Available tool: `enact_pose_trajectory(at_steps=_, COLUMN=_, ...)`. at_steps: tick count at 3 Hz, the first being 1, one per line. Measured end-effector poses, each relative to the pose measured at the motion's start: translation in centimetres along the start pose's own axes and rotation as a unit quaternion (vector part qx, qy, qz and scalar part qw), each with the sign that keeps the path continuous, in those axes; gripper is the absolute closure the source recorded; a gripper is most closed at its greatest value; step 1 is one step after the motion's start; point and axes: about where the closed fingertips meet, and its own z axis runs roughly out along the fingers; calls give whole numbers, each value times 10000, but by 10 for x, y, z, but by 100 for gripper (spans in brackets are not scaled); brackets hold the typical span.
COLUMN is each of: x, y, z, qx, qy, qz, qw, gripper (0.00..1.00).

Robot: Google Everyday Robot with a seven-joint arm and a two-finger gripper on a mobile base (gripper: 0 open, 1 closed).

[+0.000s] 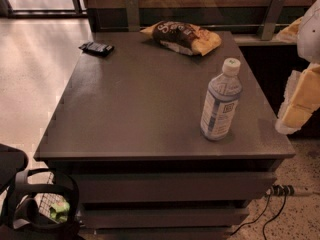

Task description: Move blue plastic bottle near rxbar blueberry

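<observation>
The blue plastic bottle (221, 102) stands upright near the table's front right corner; it is clear, with a white cap and a pale blue-and-white label. The rxbar blueberry (96, 47), a small flat bar in a dark wrapper, lies at the table's far left corner, far from the bottle. My gripper (295, 111) shows as a pale white-and-yellow shape at the right edge of the camera view. It is beyond the table's right side, to the right of the bottle and apart from it. It holds nothing that I can see.
A big yellow-and-brown snack bag (182, 38) lies at the back middle of the dark table (135, 109). A black basket (45, 204) stands on the floor at the front left. A power strip with cables (280, 190) lies on the floor at the right.
</observation>
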Motion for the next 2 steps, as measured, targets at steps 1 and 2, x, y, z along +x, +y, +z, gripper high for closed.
enact_pose_trajectory(at_steps=1, x=0, y=0, z=0, qx=-2, qy=-19, qz=3, qw=10000, gripper=0)
enact_pose_trajectory(at_steps=2, x=11, y=6, z=-5, qx=-29, qy=-479, qz=100, qw=9988, gripper=0)
